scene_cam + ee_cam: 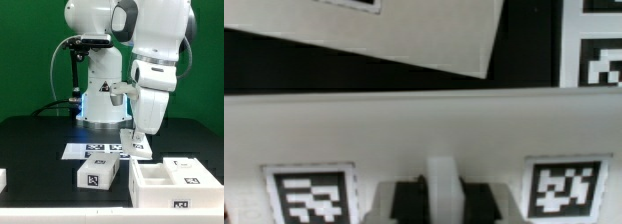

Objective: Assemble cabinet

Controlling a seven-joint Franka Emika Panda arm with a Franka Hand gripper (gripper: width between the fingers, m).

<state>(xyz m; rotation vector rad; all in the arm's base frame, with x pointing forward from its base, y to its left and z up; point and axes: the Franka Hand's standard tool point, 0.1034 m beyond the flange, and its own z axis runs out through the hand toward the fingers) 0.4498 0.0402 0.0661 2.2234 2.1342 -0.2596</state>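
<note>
The cabinet (175, 180), a large white box with thick walls, an inner divider and tags, stands at the front of the exterior view's right. My gripper (135, 130) hangs to its left, above the table, shut on a white tagged panel (134, 141) that it holds flat. In the wrist view this panel (420, 125) fills the near half of the picture and shows two tags. My dark fingers (399, 196) stand close on either side of its thin white handle, around my gripper's middle (438, 196).
The marker board (98, 150) lies flat on the black table under and beside the gripper, and shows nearly straight in the wrist view (367, 40). A white tagged block (100, 176) lies in front of it. Another white tagged surface (596, 60) shows at the wrist view's edge.
</note>
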